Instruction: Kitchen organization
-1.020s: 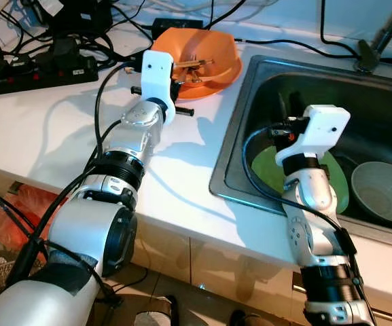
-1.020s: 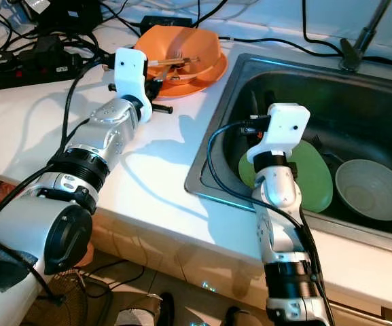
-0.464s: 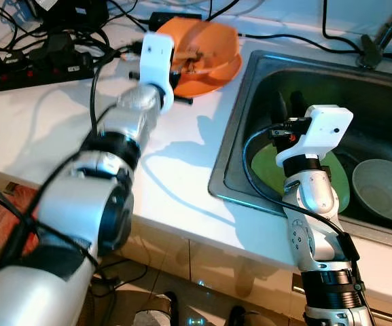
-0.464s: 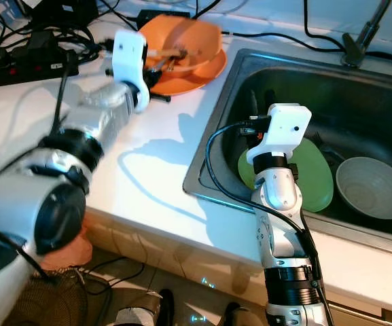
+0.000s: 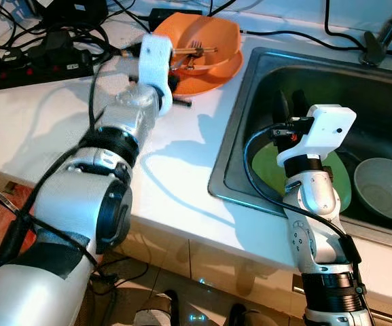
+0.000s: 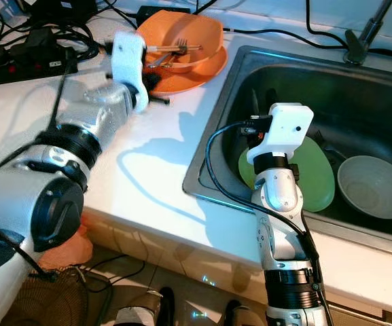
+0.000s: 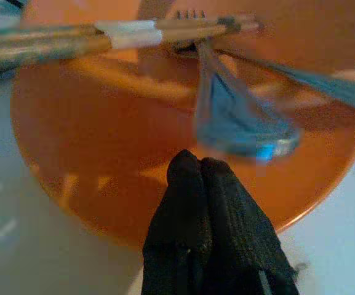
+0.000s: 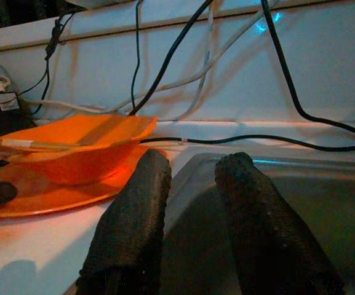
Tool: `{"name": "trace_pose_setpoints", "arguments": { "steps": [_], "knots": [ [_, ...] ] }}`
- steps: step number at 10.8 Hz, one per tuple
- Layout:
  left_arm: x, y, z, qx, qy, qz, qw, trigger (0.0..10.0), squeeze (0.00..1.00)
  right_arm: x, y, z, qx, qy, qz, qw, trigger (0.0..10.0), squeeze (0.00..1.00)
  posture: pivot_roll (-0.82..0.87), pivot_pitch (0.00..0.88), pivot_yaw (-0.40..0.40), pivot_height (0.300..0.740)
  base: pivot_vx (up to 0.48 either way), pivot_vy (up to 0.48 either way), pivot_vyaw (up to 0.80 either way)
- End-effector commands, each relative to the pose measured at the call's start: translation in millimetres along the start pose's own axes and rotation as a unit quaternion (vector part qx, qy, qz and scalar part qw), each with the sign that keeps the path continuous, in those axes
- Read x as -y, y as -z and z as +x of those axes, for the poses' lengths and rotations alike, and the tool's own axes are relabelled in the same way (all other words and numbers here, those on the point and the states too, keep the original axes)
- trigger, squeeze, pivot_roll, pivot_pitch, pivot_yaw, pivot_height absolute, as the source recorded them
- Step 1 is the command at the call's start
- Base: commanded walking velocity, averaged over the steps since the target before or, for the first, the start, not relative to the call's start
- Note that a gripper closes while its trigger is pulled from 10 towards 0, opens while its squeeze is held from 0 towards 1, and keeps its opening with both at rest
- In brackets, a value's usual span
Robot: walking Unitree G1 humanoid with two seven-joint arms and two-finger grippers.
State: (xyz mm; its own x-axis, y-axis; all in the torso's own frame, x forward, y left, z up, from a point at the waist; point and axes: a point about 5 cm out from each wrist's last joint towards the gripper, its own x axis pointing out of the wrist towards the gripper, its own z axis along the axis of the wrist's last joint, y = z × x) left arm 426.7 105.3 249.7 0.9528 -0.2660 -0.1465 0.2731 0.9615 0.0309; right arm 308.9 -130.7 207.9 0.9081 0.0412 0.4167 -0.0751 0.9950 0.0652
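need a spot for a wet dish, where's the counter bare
Bare counter lies between the left arm and the sink edge, below the orange plate. The back left is crowded with a power strip and cables. The sink floor holds a green plate and a bowl.

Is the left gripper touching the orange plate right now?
Cannot tell. In the left wrist view the shut left gripper overlaps the orange plate near its rim, but contact or hovering isn't plain. In the head views the wrist housing hides the fingertips.

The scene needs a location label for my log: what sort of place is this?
Most likely a home kitchen counter: a steel sink holding a green plate and a pale bowl, with an orange bowl of chopsticks on the white worktop.
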Motion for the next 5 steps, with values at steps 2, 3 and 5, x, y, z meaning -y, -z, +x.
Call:
{"name": "trace_pose_setpoints", "arguments": {
  "steps": [2, 3, 5],
  "knots": [
    [2.7, 18, 0.4, -0.040, 0.007, -0.006, 0.999, 10.0, 0.00, 4.3, 28, -11.8, -0.062, 0.012, 0.000, 0.998, 10.0, 0.00, 0.12, 0.236, 0.082, 0.740, 0.000, 0.000, 0.00],
    [4.7, 23, 0.7, -0.046, 0.007, -0.007, 0.999, 10.0, 0.00, 4.9, 27, -11.3, -0.062, 0.013, 0.000, 0.998, 10.0, 0.00, 0.12, 0.235, 0.079, 0.740, 0.000, 0.000, 0.00],
    [8.0, 27, 1.0, -0.058, 0.012, -0.013, 0.998, 10.0, 0.00, 5.3, 27, -11.5, -0.062, 0.012, 0.000, 0.998, 10.0, 0.00, 0.12, 0.235, 0.076, 0.740, 0.000, 0.000, 0.00]
  ]
}}
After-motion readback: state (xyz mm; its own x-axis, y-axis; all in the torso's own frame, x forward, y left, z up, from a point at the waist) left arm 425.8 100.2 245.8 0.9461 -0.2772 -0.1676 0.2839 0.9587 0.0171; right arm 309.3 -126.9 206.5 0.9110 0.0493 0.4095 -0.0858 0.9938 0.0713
